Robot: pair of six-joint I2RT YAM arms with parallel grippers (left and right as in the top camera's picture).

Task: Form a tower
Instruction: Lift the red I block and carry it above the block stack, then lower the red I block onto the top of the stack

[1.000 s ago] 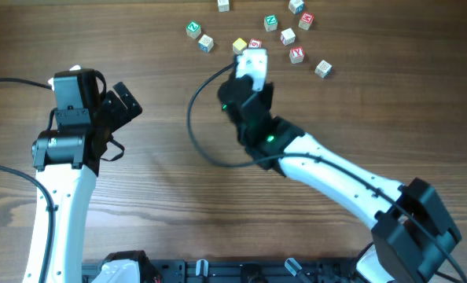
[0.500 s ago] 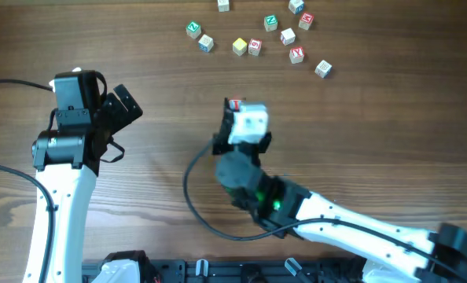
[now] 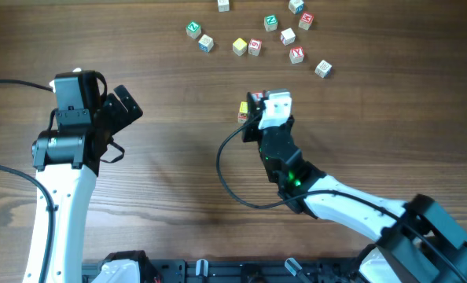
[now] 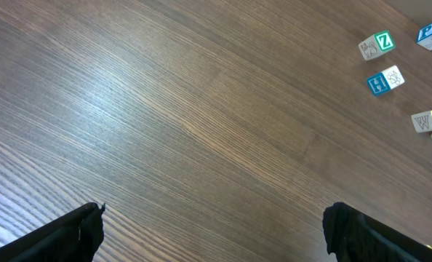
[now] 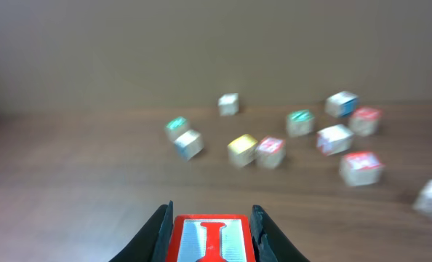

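Overhead, we see the right tool (image 3: 255, 110) has drawn back from the loose cubes (image 3: 253, 47), which a second ago lay right at its tip and now sit well ahead of it across bare surface (image 3: 170, 157). Its jaws are closed partway beside the tower (image 5: 210, 239), gripping the red "I" cube, with yellow and red sides showing just beneath; we judge a cube is being carried to the tower and not yet released. Our left tool (image 4: 212, 225) gapes wide and empty, well off to its side.
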